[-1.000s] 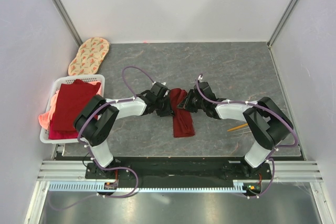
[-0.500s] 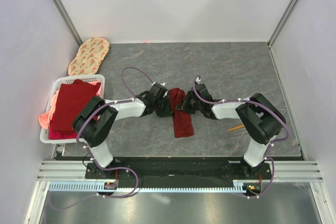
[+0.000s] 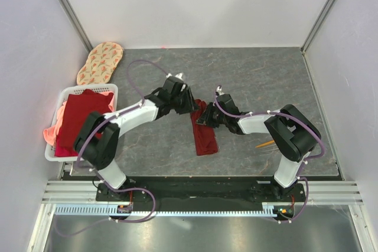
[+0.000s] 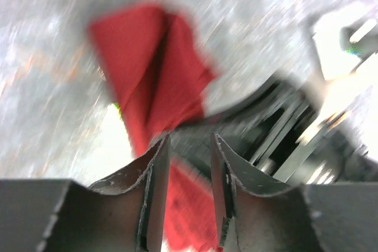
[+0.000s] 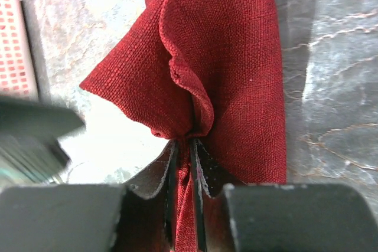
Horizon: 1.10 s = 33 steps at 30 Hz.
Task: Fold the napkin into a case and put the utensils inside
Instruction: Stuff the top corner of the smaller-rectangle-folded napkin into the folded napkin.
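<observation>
The jaws of the left gripper are standing apart with a clear gap and are gripping nothing; in the blurred left wrist view, only red cloth lying further down is showing through that gap. The jaws of the right gripper are standing narrow, pinching a raised fold of the thin dark red cloth napkin, so the fabric is bunching into a ridge just ahead of the fingertips. The napkin is lying as a long, narrow folded strip on the grey marbled table, near the middle and between the two arms. Its far end is reaching past the right gripper and its near end is pointing toward the arm bases. The left gripper is hovering just beside the strip's far end, on its left. A slender orange-gold utensil is lying on the table to the right, partly hidden by the right arm and well apart from the napkin. At the left edge a white plastic basket is holding a stack of brighter red and salmon-pink cloths, and an oval beige mat with a red-orange pattern is lying beyond it
</observation>
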{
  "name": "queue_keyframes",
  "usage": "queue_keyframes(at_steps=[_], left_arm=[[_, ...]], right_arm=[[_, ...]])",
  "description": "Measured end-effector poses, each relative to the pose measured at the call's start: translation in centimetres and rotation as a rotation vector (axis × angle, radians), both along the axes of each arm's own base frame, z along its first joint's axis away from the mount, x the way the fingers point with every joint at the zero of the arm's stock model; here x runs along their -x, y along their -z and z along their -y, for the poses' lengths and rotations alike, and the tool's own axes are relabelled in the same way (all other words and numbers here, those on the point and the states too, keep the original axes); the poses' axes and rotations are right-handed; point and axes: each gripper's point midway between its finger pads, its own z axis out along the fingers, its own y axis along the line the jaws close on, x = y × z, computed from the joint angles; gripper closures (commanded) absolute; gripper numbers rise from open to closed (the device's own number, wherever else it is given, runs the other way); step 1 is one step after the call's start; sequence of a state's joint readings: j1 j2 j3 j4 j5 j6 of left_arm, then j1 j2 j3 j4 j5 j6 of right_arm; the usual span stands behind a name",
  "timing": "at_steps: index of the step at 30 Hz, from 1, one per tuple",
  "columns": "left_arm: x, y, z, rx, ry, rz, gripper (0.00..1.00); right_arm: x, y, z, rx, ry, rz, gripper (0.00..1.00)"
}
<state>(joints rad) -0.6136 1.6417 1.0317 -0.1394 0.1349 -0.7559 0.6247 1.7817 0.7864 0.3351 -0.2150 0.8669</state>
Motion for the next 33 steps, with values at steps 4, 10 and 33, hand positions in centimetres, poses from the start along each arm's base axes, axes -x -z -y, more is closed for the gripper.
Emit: queue_keyframes(at_steps=[4,10,33], left_arm=[[-3.1,-0.9,2.1,-0.008,0.026,0.032,0.57],[-3.7,0.6,2.3,-0.066,0.047,-0.003,0.55],[-4.2,3.3,2.0,-0.222,0.06,-0.102,0.86]], right_arm=[[0.2,-0.2,-0.3,-0.021,-0.017,0.004,0.8],[0.5,-0.2,-0.3,-0.029,-0.026,0.004,0.78],[0.8,-0.1,-0.4,-0.024,-0.058,0.019,0.65]])
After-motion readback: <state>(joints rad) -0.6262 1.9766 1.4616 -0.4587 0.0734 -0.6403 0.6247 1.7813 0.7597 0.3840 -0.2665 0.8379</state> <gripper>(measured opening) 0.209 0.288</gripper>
